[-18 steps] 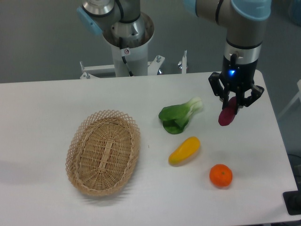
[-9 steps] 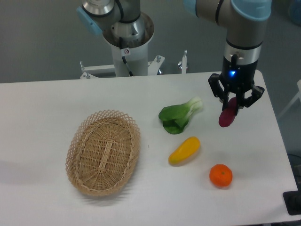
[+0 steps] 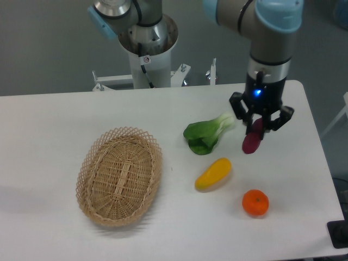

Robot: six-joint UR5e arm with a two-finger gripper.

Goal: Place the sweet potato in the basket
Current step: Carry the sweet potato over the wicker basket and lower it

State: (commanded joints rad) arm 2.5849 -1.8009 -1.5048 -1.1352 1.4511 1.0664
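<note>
We see a grey metal arm (image 3: 270, 38) with pale blue caps at its joints. Its wrist narrows to a black section bearing a small glowing blue light, and ends in a black two-finger gripper (image 3: 260, 124) with angular linkages. At the far side stands a grey-white cylindrical base column (image 3: 148, 57), with a black cable and a small round sticker.
</note>
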